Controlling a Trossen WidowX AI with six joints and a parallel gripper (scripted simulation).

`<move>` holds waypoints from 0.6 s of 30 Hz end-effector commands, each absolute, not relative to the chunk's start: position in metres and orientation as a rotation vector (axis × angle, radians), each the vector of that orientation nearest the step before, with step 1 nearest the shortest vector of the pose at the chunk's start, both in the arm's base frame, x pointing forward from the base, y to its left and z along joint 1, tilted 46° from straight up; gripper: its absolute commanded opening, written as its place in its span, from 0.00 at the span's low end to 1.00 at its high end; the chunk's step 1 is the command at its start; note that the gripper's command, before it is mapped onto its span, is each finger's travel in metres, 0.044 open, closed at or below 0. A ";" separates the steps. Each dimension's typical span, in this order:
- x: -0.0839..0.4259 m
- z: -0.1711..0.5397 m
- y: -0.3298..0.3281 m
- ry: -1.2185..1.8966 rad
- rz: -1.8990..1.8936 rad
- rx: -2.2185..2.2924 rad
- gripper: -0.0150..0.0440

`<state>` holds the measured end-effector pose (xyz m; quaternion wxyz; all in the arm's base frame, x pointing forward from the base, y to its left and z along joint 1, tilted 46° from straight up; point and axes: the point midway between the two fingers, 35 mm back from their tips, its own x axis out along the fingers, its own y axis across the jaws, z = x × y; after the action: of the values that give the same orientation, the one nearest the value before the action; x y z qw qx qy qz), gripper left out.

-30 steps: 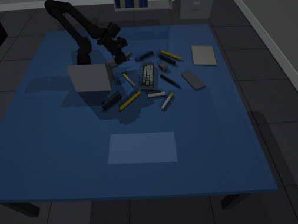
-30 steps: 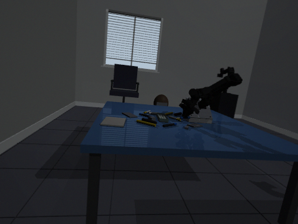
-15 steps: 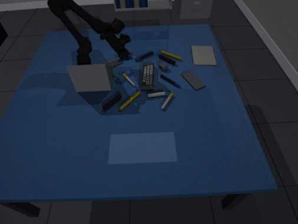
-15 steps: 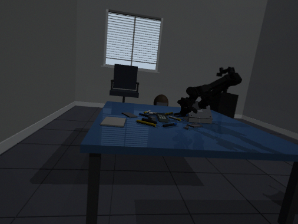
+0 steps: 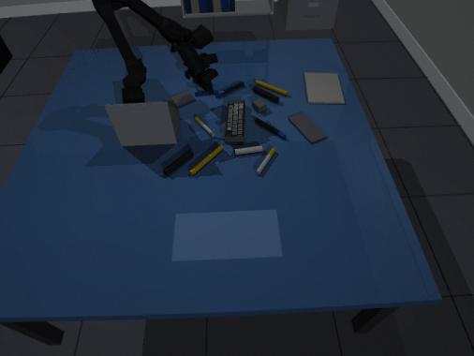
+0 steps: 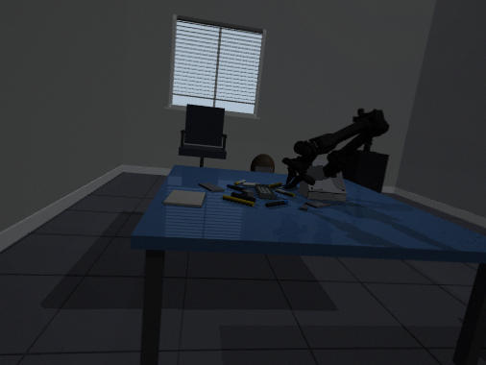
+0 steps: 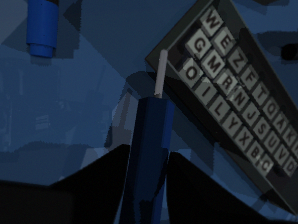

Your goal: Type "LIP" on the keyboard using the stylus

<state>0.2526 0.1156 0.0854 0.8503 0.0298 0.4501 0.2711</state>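
Wrist view: the black two-fingered claw [image 5: 209, 89] [image 7: 148, 157] is closed around the blue faceted stylus [image 7: 150, 135], whose thin grey tip points toward the corner of the dark-framed keyboard [image 5: 235, 121] [image 6: 265, 191] [image 7: 222, 95] with pale lettered keys. Whether the tip touches the frame I cannot tell. The stylus's rear end is cut off by the lower edge, as is the keyboard's far end at the right. A blue-capped marker [image 7: 42, 27] is cropped at the top. From above, the stylus is hard to separate from the dark arm. Blue and tan books [image 5: 209, 6] stand in a white shelf [image 5: 228, 15], its top cut off.
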 end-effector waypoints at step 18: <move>0.290 0.085 0.096 1.122 0.624 -0.441 0.25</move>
<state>0.2860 0.0991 0.0866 0.7940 -0.1734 0.5089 0.2837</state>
